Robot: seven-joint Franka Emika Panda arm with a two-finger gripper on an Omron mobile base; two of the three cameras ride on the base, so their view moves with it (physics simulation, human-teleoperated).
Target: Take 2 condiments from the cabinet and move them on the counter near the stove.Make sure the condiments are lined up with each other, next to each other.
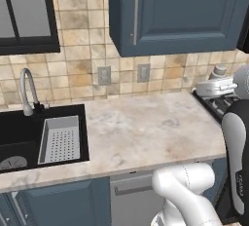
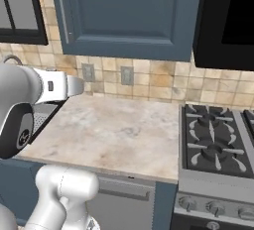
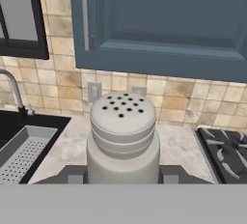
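Note:
A pale grey-white shaker [image 3: 123, 141] with a perforated round lid, one of the condiments, stands upright between my gripper's [image 3: 123, 175] two dark fingers, and the gripper is shut on it. It is held in the air in front of the tiled wall, above the beige marbled counter [image 2: 119, 135]. The black stove [image 2: 213, 140] with dark grates lies to the right of the counter, and its corner [image 3: 226, 146] appears at the right of the hand view. The cabinet of the task is out of view.
A closed blue wall cabinet [image 1: 180, 10] with a long steel handle hangs over the counter. To the left, a black sink [image 1: 19, 137] holds a curved tap [image 1: 26, 91] and a grey perforated basket [image 1: 61, 140]. Two outlets [image 1: 104, 75] sit on the backsplash.

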